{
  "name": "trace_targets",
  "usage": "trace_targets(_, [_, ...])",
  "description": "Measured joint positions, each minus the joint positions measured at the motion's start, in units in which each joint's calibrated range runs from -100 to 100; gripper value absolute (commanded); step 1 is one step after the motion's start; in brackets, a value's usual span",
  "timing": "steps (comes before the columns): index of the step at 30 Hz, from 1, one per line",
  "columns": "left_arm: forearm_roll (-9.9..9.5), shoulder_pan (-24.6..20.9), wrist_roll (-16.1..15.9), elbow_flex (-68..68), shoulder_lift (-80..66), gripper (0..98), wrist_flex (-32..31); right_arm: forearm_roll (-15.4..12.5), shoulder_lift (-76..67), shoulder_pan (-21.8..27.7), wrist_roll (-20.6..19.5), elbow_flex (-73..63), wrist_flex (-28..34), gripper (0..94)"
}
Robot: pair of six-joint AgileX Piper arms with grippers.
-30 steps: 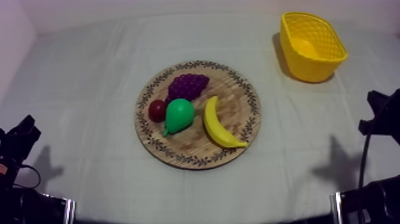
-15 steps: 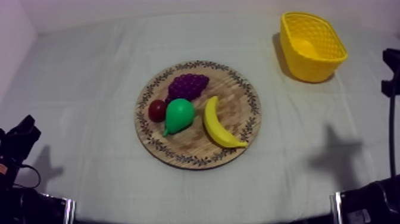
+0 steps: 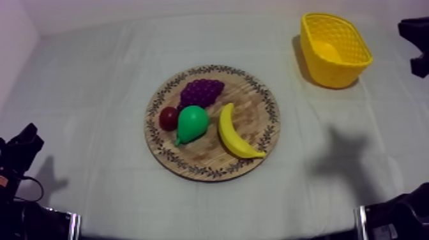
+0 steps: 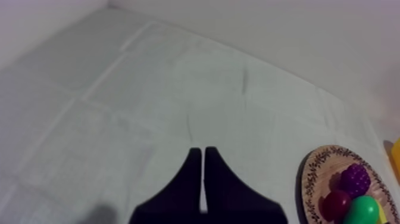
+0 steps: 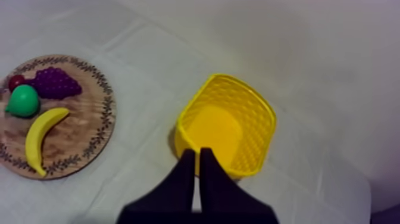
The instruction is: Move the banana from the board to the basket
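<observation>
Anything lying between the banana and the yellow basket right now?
No objects. Beyond the banana comes the rim of the wooden board, then bare cloth up to the yellow basket, as the top view shows.

- Soft, even light from above, faintly violet on the worktop (image 3: 89,83).
- A soft-edged dark shadow (image 3: 341,156) lies right of the wooden board (image 3: 255,108).
- The yellow basket (image 3: 332,73) darkens the cloth at its left.
</observation>
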Motion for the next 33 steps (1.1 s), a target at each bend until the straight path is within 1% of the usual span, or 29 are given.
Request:
trace_targets(7, [0.00, 0.00, 0.00, 0.00, 0.00, 0.1, 0.00, 1.59, 6.25, -4.57, -0.24, -5.00, 4.77, 0.6])
trace_targets(10, [0.00, 0.00, 0.00, 0.00, 0.00, 0.1, 0.00, 1.65, 8.77, -6.57, -0.60, -7.13, 6.84, 0.6])
trace_targets(16, [0.00, 0.00, 0.00, 0.00, 0.00, 0.1, 0.00, 1.87, 13.66, -11.21, -2.56, -10.81, 11.05, 0.6])
trace_targets(19, [0.00, 0.00, 0.00, 0.00, 0.00, 0.1, 0.00, 1.87, 16.10, -13.40, -4.04, -13.18, 14.14, 0.6])
trace_targets(25, [0.00, 0.00, 0.00, 0.00, 0.00, 0.1, 0.00, 1.82, 20.80, -17.78, -7.46, -17.12, 18.10, 0.7])
trace_targets(29, [0.00, 0.00, 0.00, 0.00, 0.00, 0.1, 0.00, 1.82, 23.48, -19.37, -10.16, -19.27, 18.43, 0.7])
trace_targets(33, [0.00, 0.00, 0.00, 0.00, 0.00, 0.1, 0.00, 2.51, 26.02, -20.14, -12.94, -21.60, 18.54, 0.7])
